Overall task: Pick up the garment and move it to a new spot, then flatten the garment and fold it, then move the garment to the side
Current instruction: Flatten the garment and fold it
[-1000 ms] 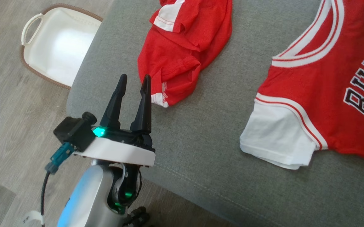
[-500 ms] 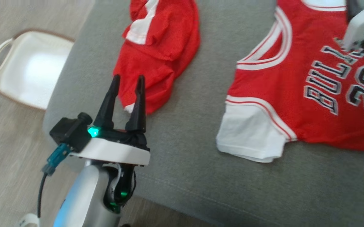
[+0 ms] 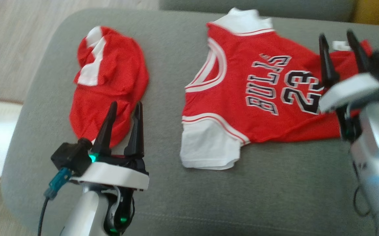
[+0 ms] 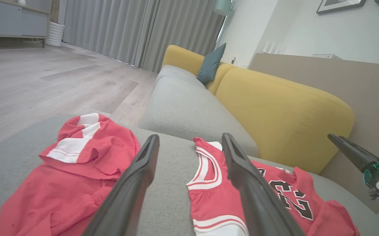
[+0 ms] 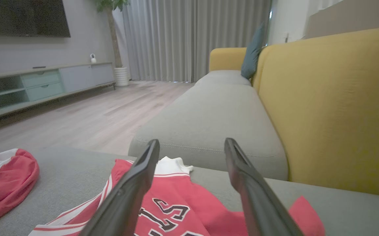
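Jersey [image 3: 258, 98] flat, print up, on grey sofa seat [image 3: 274, 190], between pincers. Right pincer [image 3: 336, 35] over its hem end, fingers apart, nothing gripped. Left pincer [image 3: 126, 105] also apart, empty. Crumpled red garment [image 3: 110, 82] just beyond left pincer tips, clear of jersey. Yellow backrest [image 5: 327, 108] beyond right pincer.

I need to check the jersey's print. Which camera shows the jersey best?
Head view: the jersey lies flat, seen from above, print legible. The left wrist view sees it low and foreshortened; the right wrist view cuts most off.
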